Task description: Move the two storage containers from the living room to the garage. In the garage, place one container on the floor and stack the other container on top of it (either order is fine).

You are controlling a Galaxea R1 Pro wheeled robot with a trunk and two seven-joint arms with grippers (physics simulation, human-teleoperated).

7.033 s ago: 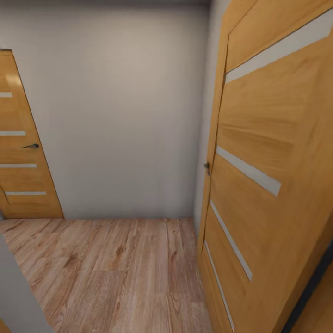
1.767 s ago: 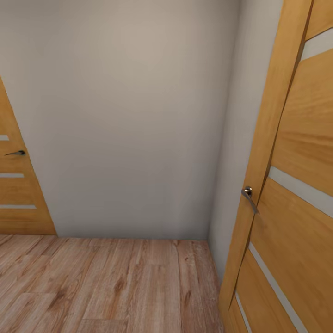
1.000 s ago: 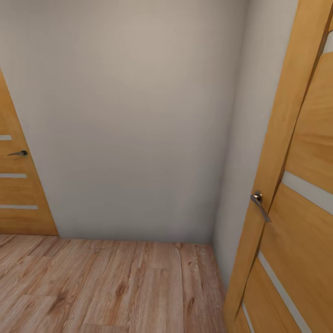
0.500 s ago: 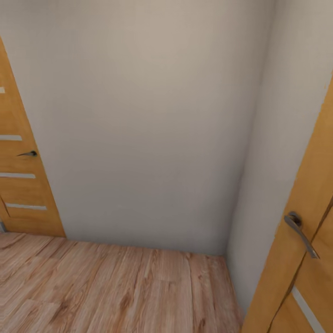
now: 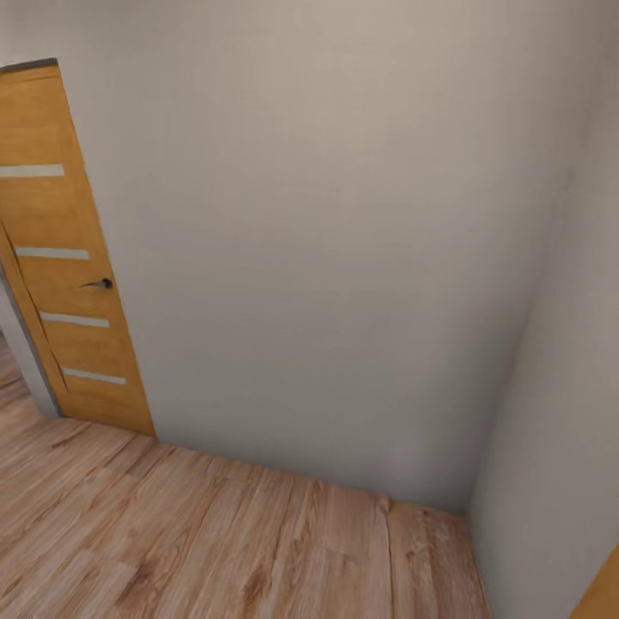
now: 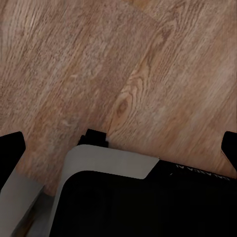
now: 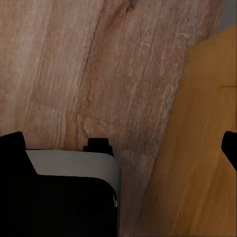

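The two storage containers are out of view. I face a hallway corner with pale grey walls (image 5: 327, 258) and a light wood plank floor (image 5: 215, 542). In the left wrist view my left gripper (image 6: 118, 148) hangs open over the planks, its black fingertips (image 6: 10, 143) far apart with nothing between them. My right gripper (image 7: 121, 145) is open in the same way, with its fingertips (image 7: 12, 143) at the picture's edges. It hangs over the planks, next to an orange-brown wooden door (image 7: 197, 148).
A wooden door (image 5: 64, 258) with pale stripes and a dark handle (image 5: 99, 283) stands at the left. A second wall (image 5: 559, 430) closes the right side, with a sliver of another door (image 5: 602, 593) at the bottom right. My grey and black base (image 6: 113, 197) sits under the grippers.
The camera has moved closer to the corner and swung left. The right-hand door with its handle has slid out at the right edge, and more of the left door shows.
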